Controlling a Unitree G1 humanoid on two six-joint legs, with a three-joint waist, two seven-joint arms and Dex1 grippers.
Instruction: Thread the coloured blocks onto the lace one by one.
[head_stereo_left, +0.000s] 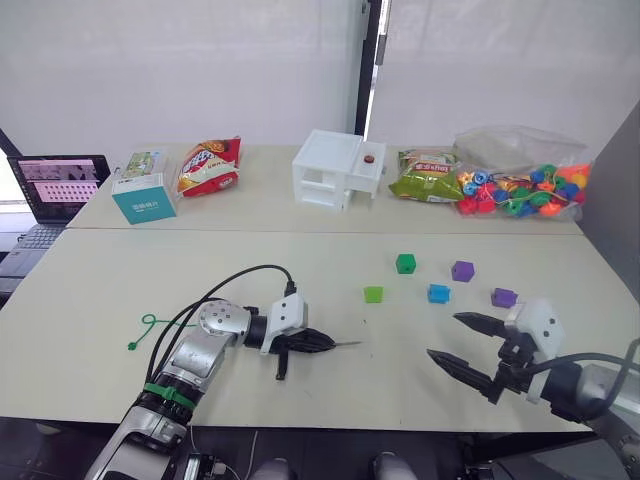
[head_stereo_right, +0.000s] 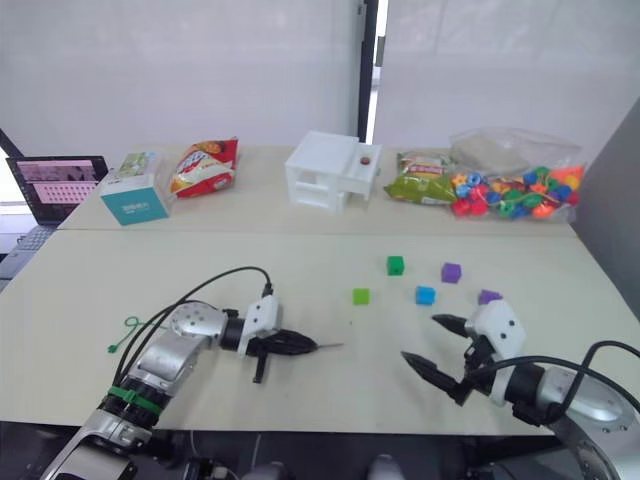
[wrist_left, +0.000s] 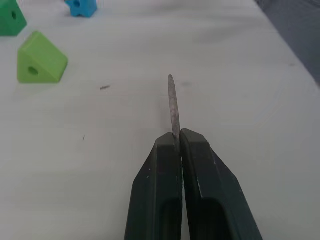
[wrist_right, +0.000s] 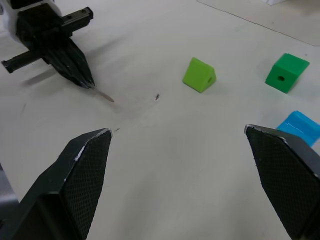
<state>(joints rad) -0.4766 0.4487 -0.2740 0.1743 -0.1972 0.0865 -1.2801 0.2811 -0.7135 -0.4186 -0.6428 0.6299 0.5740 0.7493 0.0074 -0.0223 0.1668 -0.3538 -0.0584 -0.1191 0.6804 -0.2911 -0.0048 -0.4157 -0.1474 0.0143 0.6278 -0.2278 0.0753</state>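
Left eye view: left gripper (head_stereo_left: 318, 343) pinches the lace tip (head_stereo_left: 348, 344), axis pointing toward the right gripper (head_stereo_left: 461, 344), whose jaws are spread wide. Light green block (head_stereo_left: 373, 294) lies just beyond the tip.

Left wrist view: fingers pressed on the tip (wrist_left: 173, 107).

Right wrist view: the light green block (wrist_right: 199, 75) sits ahead of the spread jaws; the right arm seems the one free to fetch it.

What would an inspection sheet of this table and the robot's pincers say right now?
Surface: pale table, bare in front.
Job's things: five blocks loose: light green, dark green, blue, two purple; none threaded. Green cord trails at left.
Clutter: snack bags, tissue box, white box, bead bag.
Pincers: left pincer shut on the cord's tip; right pincer open, empty.
Cables: black cable over left arm.
Surroundings: laptop, white wall.
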